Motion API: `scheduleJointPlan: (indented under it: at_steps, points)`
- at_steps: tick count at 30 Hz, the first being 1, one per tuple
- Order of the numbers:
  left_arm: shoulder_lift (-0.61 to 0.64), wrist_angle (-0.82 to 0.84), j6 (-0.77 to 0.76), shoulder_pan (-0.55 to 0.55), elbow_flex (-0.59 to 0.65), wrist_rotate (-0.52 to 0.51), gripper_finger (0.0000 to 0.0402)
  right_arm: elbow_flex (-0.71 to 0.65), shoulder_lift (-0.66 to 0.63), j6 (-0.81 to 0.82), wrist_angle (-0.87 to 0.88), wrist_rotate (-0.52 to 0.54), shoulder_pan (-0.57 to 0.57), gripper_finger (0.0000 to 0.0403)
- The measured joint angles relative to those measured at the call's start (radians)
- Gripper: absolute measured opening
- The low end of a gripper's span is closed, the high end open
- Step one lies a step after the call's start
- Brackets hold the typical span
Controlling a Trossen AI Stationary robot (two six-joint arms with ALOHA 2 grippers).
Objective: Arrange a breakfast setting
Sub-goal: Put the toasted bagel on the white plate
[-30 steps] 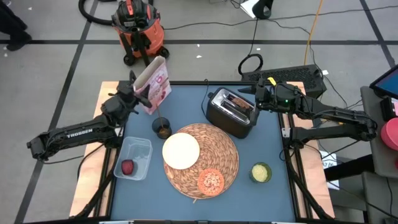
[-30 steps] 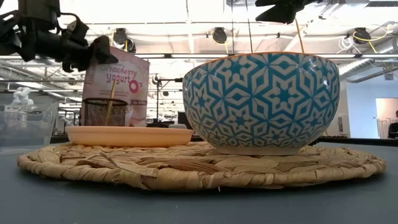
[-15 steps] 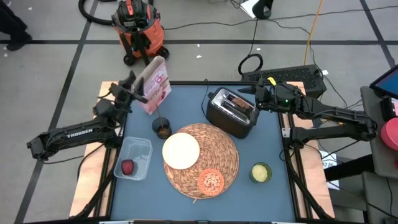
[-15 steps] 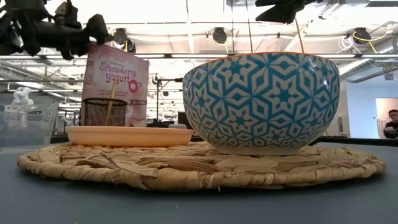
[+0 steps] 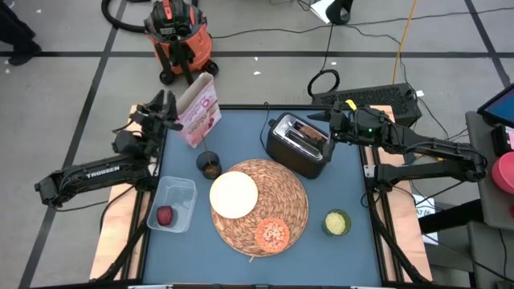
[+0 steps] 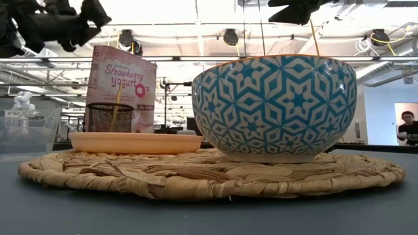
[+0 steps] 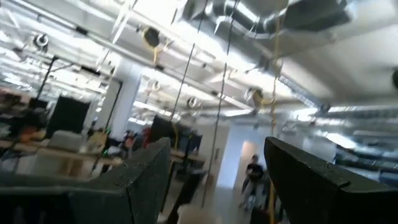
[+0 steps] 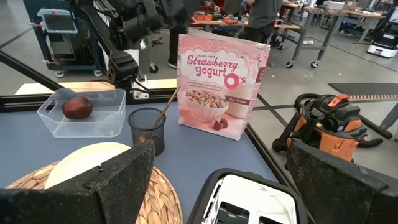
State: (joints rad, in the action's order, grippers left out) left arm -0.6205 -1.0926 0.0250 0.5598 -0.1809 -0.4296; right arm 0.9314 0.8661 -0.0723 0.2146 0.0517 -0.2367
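Left gripper (image 5: pixel 157 110) hovers, fingers apart and empty, just left of the upright cereal box (image 5: pixel 201 108) at the table's far-left corner. Right gripper (image 5: pixel 334 126), fingers apart, waits beside the toaster (image 5: pixel 299 144). Judgement: lift clear without clipping the box.

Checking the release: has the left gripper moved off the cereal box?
Yes. The left gripper, open, has pulled back and up from the cereal box.

Place: an open robotics lab.
Evidence: exposed ceiling ducts (image 7: pixel 249 12), workbenches (image 8: pixel 323 12), orange shop vacuum (image 5: pixel 178 36) at 11 o'clock.
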Motion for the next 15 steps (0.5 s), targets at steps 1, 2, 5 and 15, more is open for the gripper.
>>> scheduleJointPlan:
  at_steps: [1, 2, 5, 15]
  points:
    - [0.0, -0.028, -0.001, 0.0, -0.004, 0.017, 0.0266, 0.0, 0.0, 0.0, 0.0, 0.0, 0.0, 0.0354]
    - [0.0, -0.051, -0.001, 0.0, -0.011, 0.041, 0.0266, 0.0, 0.0, 0.001, 0.0, 0.0, 0.0, 0.0354]
    - [0.0, -0.068, -0.007, -0.002, -0.051, 0.147, 0.0266, 0.0, 0.0, 0.007, 0.0, 0.0, 0.002, 0.0354]
    - [-0.002, 0.299, -0.033, -0.133, -0.251, 0.451, 0.0266, 0.0, 0.0, 0.1, -0.018, 0.002, 0.002, 0.0354]
